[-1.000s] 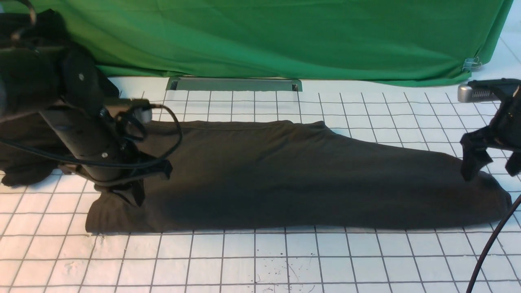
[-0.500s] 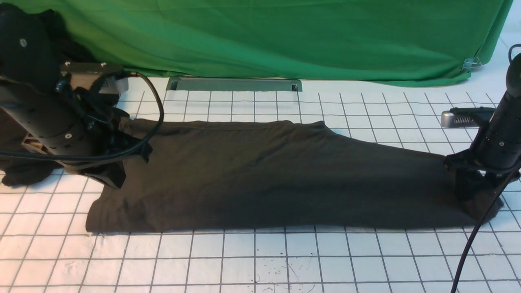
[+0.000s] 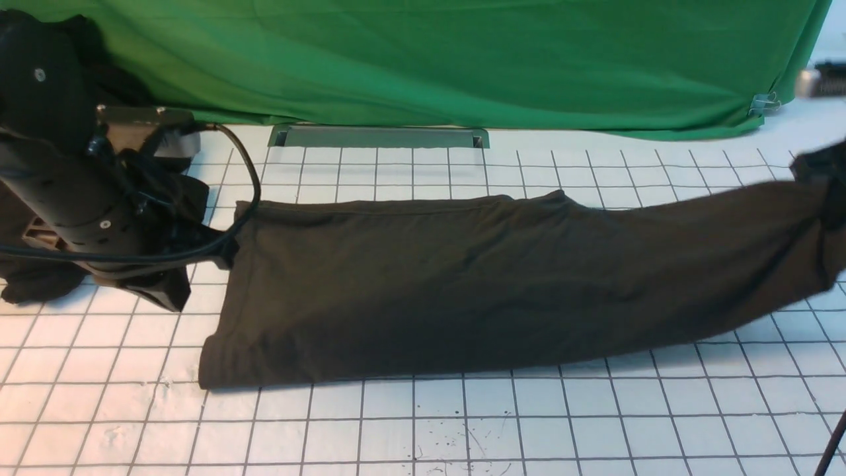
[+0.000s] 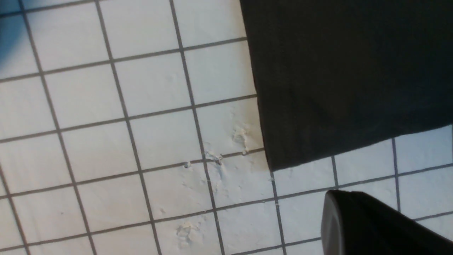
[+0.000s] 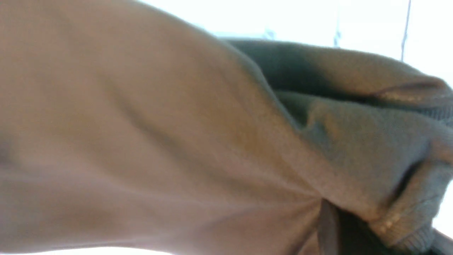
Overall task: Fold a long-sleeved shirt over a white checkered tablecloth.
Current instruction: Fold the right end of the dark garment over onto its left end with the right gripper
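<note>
Long-sleeved shirt (image 3: 462,291), a long band on the white checkered tablecloth (image 3: 423,423), has slid right, its near corner now clear of the left gripper (image 3: 173,297), whose jaws are pressed together on nothing. Farther off, the right gripper (image 3: 826,192), jaws spread 1 second ago, pinches the shirt's right end and lifts it, probably starting the next fold.

Bright, even light fills the front view. The white checkered tablecloth (image 3: 423,423) reads crisp, while the long-sleeved shirt (image 3: 462,291) is a dark, near-featureless mass with a thin shadow along its near edge. Its raised right end smears with motion blur. The left wrist view is sharp, with one bluish corner. The right wrist view is soft, the fabric washed brown against blown-out white.
</note>
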Controlling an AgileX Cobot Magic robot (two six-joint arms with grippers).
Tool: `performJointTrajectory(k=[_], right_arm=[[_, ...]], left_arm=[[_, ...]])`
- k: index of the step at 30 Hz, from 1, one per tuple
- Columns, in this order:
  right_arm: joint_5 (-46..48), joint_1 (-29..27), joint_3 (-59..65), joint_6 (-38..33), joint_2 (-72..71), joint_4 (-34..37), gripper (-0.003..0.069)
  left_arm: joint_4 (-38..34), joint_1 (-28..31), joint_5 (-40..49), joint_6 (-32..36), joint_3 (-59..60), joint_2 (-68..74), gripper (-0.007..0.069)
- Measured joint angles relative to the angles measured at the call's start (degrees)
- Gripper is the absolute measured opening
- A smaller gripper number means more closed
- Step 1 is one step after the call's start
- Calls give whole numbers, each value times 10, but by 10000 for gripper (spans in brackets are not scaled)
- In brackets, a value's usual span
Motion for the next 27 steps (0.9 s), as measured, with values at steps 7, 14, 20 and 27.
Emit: performJointTrajectory(k=[7,14,20,27], right_arm=[[2,136,-76,39,-26,55,33],[5,301,-189,64,18,107,32],[-3,376,-259,78,104,159,32],[-64,442,-330,131,246,200,55]], left_arm=[[96,14,-7,-75,0,0,-4],[47,142,-3,-59,0,0,-4],[-23,199,6,-21,0,0,-4],[-72,205,7,4,0,0,-4]])
